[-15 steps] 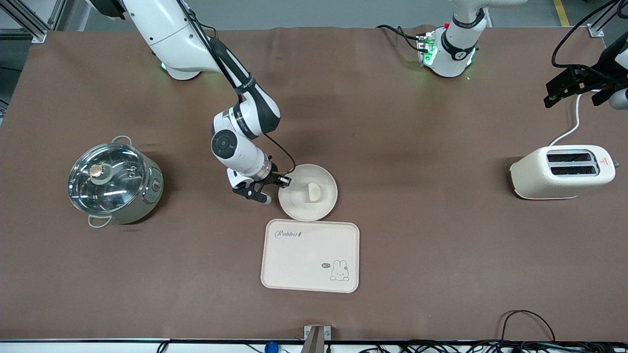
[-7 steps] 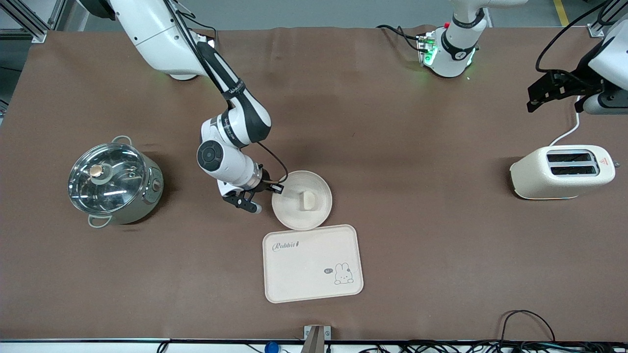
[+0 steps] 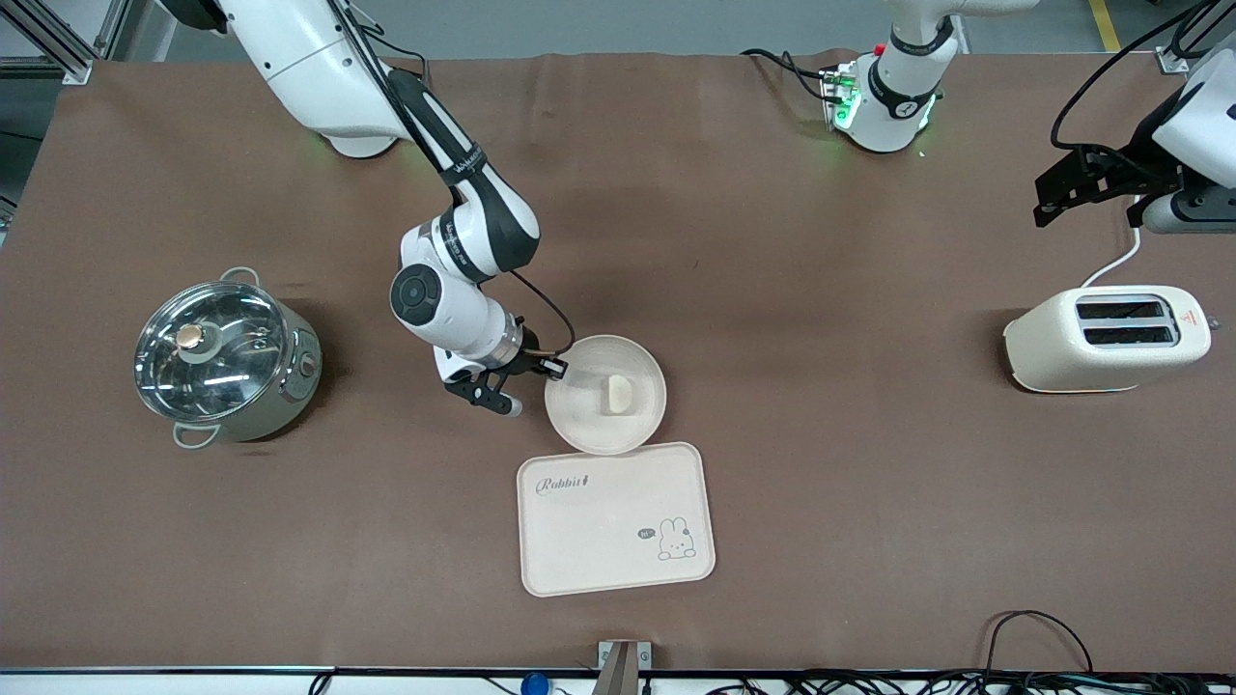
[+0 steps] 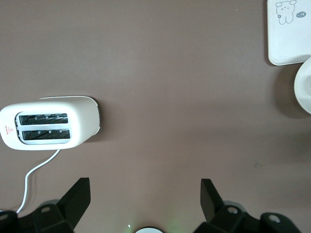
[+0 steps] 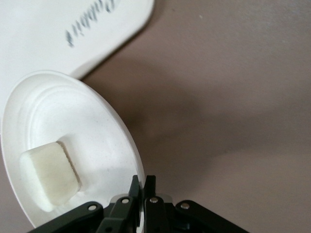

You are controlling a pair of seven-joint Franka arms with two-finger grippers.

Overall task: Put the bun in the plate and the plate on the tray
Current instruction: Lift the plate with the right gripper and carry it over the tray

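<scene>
My right gripper [image 3: 552, 372] pinches the plate [image 3: 628, 425] rim, bun [image 3: 619, 394] inside; I should keep it level over the tray [image 3: 618, 541]. Left gripper [image 3: 1081, 183] waits, jaws spread and empty, above the toaster [image 3: 1106, 338].

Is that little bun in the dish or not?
In. The bun lies inside the plate, whose rim the right gripper pinches.

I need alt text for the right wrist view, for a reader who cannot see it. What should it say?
The right pincer is shut on the rim of the plate, which holds the bun. A corner of the tray with "Rabbit" lettering lies beside the plate on the brown table.
</scene>
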